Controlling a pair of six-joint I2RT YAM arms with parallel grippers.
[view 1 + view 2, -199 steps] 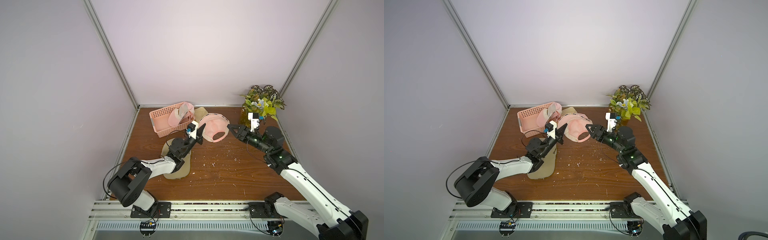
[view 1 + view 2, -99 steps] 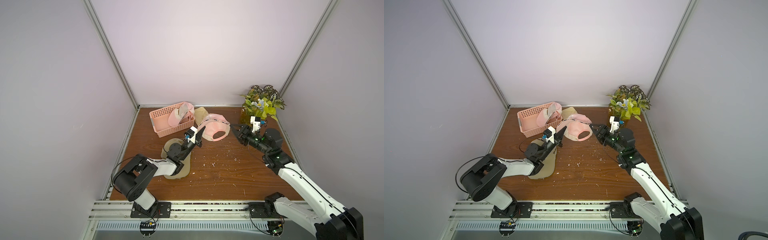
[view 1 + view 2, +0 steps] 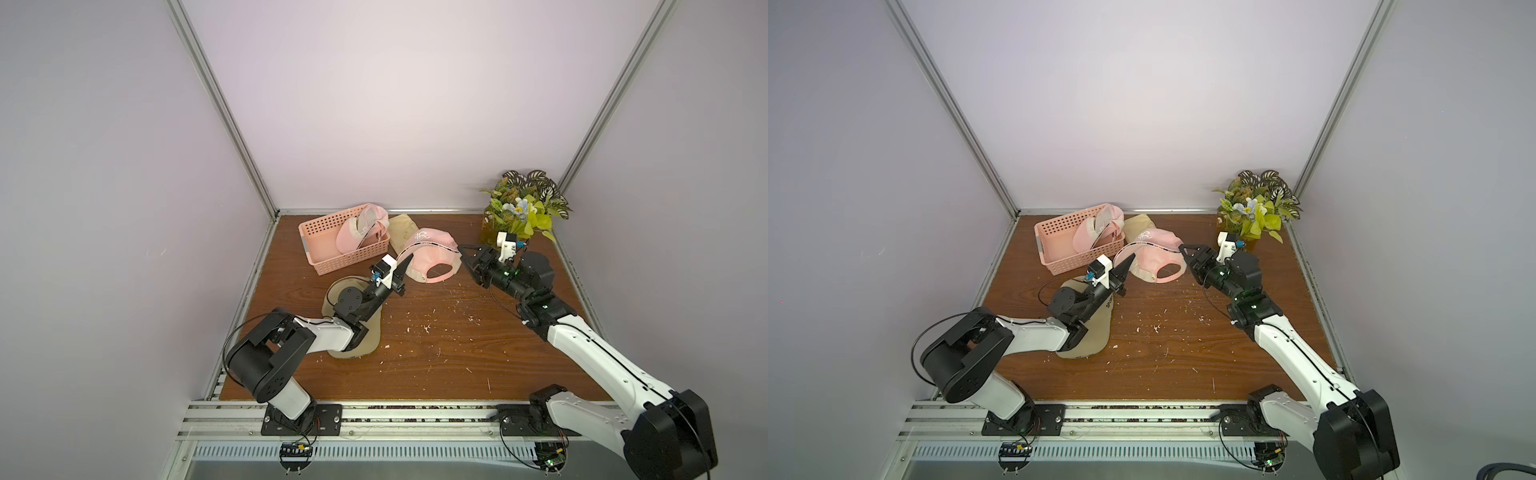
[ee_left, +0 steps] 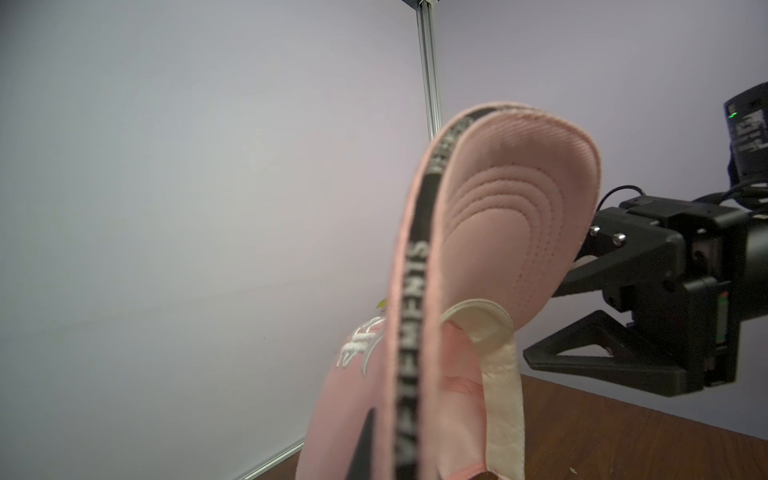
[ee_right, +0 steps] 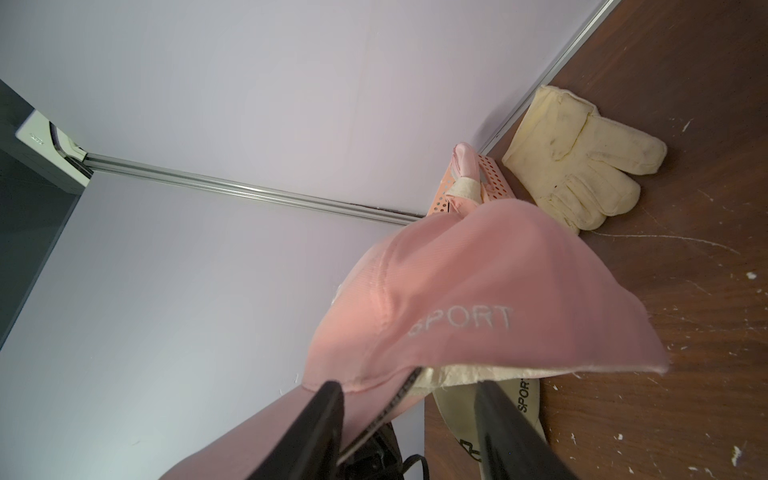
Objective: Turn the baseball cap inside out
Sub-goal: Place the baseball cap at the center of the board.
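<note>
— What changed?
— The right tool sank lower, toward the surface (image 3: pixel 436 345). The left tool (image 3: pixel 405 264) still pinches the pink cap's edge; the right tool (image 3: pixel 463 257) stands open at the rim.
— So?
— Not turned yet.

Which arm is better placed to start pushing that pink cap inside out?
Probably right. The right end effector is open at the pink cap's rim, free; the left end effector is shut on its brim, anchoring it.

Left claw (image 3: pixel 408 261) pinches the brim of the pink cap (image 3: pixel 432 249) (right claw (image 3: pixel 462 255) gapes just beside it).
</note>
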